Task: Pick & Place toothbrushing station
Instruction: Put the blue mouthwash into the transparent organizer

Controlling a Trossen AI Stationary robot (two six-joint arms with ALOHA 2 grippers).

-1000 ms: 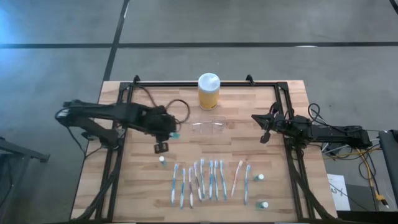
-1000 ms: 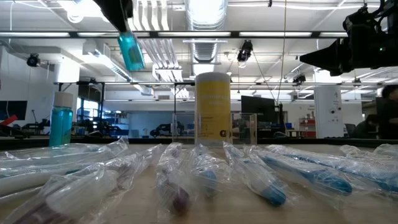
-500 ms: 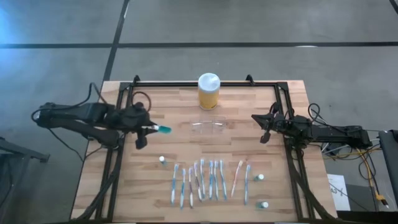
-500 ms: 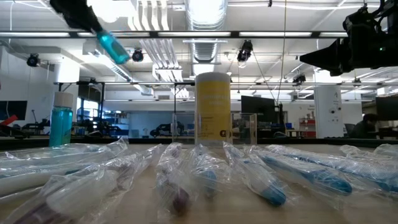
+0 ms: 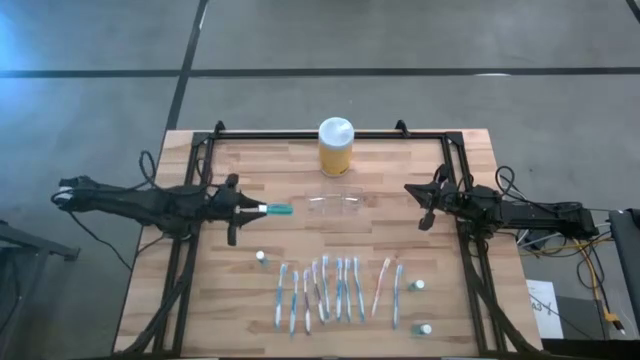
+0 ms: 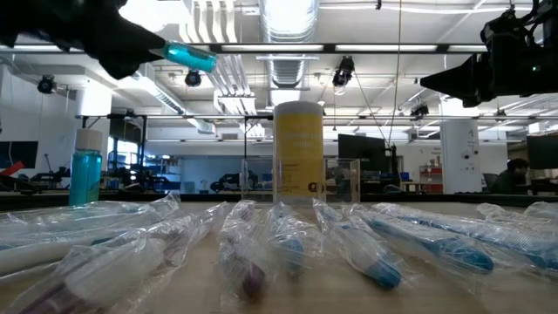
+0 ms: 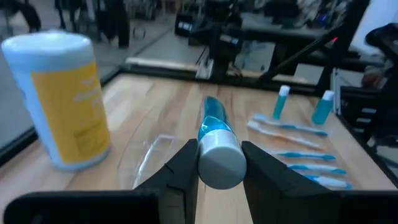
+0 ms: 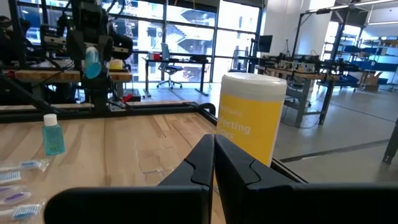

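Wooden tabletop [image 5: 250,285]: toothbrushing station [image 5: 334,201] at centre — light, slippery, thin-walled; grip its rim. Left end effector [image 5: 258,210], at nine o'clock, clamps a blue tube [image 5: 276,210]; right end effector [image 5: 424,214] closed, empty.

Little readable text anywhere.
The yellow jar [image 8: 250,121] carries pale lettering on its label, only partly readable.
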